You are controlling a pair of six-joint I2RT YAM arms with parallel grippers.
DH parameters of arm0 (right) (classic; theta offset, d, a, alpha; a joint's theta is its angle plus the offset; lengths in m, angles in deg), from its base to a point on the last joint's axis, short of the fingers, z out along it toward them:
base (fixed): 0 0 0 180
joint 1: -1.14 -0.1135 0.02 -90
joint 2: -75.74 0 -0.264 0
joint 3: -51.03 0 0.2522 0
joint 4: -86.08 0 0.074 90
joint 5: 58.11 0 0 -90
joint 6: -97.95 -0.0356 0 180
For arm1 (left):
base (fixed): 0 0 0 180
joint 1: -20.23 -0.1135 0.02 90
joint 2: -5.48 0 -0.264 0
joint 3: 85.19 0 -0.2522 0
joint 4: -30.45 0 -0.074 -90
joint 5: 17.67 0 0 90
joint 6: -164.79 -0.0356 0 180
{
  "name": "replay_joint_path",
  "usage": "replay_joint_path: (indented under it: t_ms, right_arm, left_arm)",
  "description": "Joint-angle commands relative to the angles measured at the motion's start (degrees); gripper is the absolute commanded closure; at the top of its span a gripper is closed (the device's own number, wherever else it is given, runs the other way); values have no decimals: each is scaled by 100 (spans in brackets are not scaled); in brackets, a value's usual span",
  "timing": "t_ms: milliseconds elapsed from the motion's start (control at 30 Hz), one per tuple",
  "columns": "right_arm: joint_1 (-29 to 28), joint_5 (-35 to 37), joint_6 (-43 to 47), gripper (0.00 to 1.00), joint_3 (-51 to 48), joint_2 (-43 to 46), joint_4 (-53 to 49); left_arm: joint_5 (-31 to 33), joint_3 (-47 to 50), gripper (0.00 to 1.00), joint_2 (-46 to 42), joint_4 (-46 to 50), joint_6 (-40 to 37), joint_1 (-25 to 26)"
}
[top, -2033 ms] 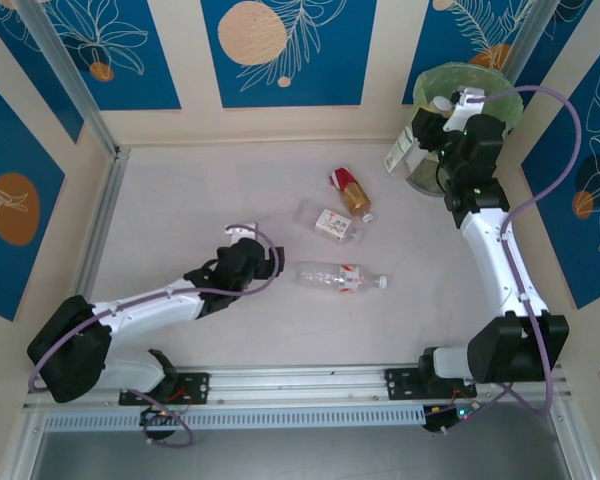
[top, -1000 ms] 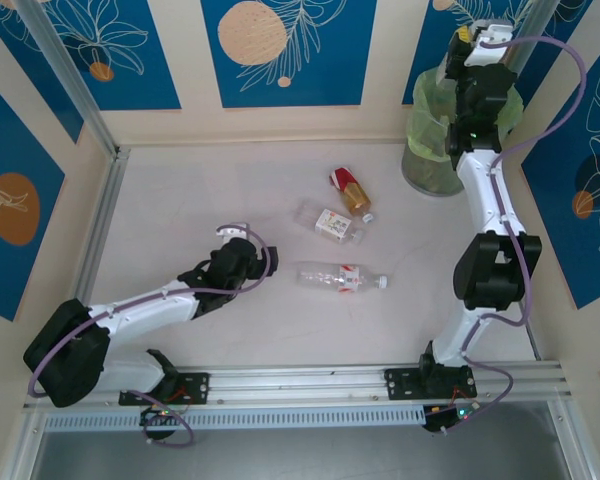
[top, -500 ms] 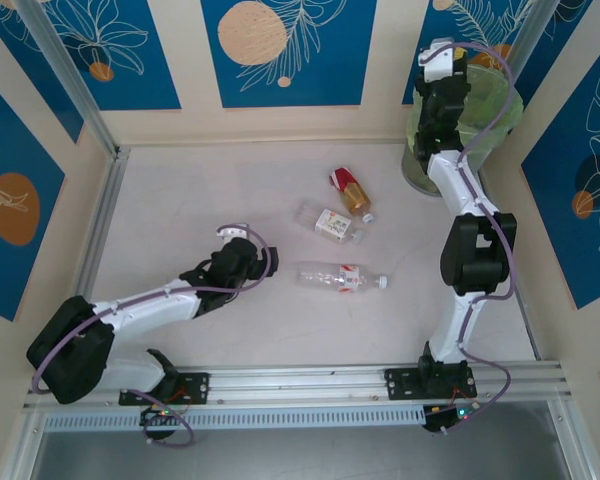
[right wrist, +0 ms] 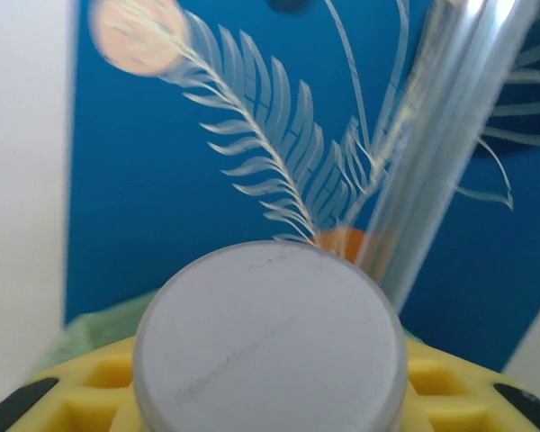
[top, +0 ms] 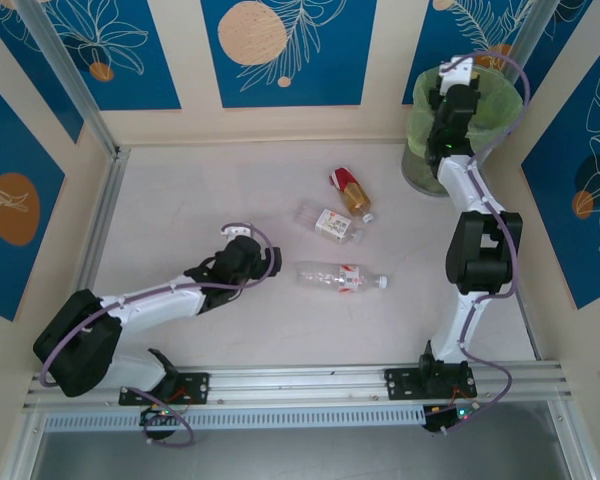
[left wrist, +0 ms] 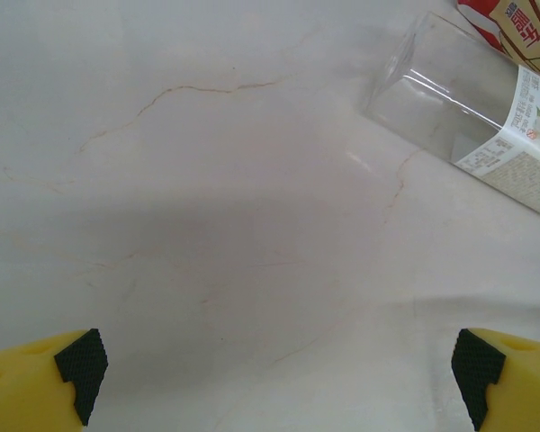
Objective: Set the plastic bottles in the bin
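Three plastic bottles lie mid-table: a clear one with a red label and white cap (top: pixel 340 278), a clear square one with a white label (top: pixel 330 223) and an amber one with a red label (top: pixel 352 192). My left gripper (top: pixel 248 260) is open, low over bare table just left of them; its wrist view has the square bottle (left wrist: pixel 468 117) at upper right. My right gripper (top: pixel 458 80) is raised over the bin (top: pixel 420 100) at the back right, shut on a bottle whose round white end (right wrist: pixel 268 337) sits between the yellow fingers (right wrist: pixel 454 387).
Blue patterned walls close the table on three sides. A metal post (right wrist: pixel 450 135) stands in the corner right behind the bin. The arm bases sit on a rail (top: pixel 300 385) at the near edge. Bare tabletop (top: pixel 180 200) lies left of the bottles.
My right arm swung its held bottle from the bin's left rim to a spot over the bin. The left gripper and the three lying bottles stayed put.
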Motion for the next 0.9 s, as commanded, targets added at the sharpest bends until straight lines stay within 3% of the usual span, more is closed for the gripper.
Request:
replay_joint_path:
  t_ms: [0, 167, 400, 467, 700, 800, 867]
  right_arm:
    - [284, -172, -1072, 100, 231, 62, -350]
    - [356, 71, -434, 100, 290, -105, 145]
    - [461, 105, -173, 100, 451, -364, -108]
    - [480, 87, -223, 94, 534, -418, -388]
    - [478, -93, -680, 44, 836, -388, -1392]
    - [435, -121, -874, 0, 1072, -325, -1987]
    - [412, -190, -968, 1, 1124, -228, -2258]
  left_arm:
    - [-80, -155, 0, 100, 129, 154, -65]
    - [-179, -231, 0, 243, 128, 217, -59]
    - [-203, -239, 0, 271, 129, 239, -63]
    - [-199, -243, 0, 248, 133, 222, -60]
    - [-179, -236, 0, 183, 186, 219, -62]
    - [-190, -226, 0, 157, 173, 213, -59]
    - [-188, -221, 0, 147, 153, 221, -59]
